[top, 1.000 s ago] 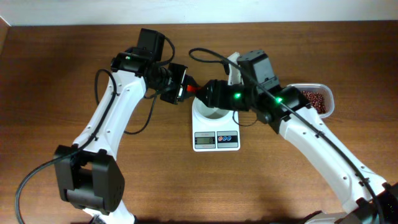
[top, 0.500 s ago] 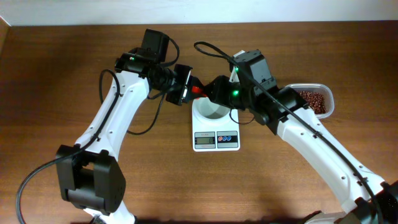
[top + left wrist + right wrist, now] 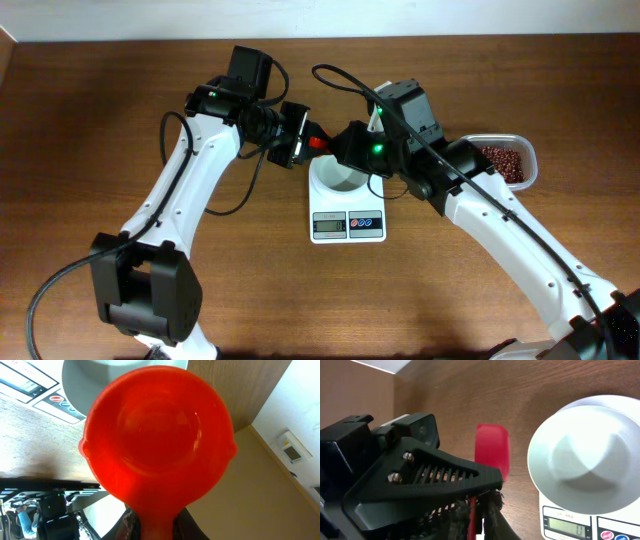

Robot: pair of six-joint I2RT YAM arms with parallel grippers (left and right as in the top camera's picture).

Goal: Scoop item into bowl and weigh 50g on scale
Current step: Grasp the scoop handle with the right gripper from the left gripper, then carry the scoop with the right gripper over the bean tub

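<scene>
Small dark reddish-brown beans (image 3: 503,160) lie heaped in a clear plastic tub (image 3: 534,160) at the right side of the bench (image 3: 250,280). They are well apart from the white bowl (image 3: 335,178), which sits on the white kitchen scale (image 3: 348,225) and looks empty in the right wrist view. The beans are likely light, hard and loose, apt to roll and scatter, so no pincer could take them directly; they call for the scoop, dipped into the heap and carried level. Just behind the bowl, the red plastic scoop (image 3: 157,435), its cup empty, hangs between the two arms. The left pincer (image 3: 150,525) is clenched on the scoop's handle. The right pincer (image 3: 481,519) is closing on the thin edge of that same handle, though its fingertips are partly cut off by the frame. The rigid handle, not the smooth cup, looks the sound place to hold
</scene>
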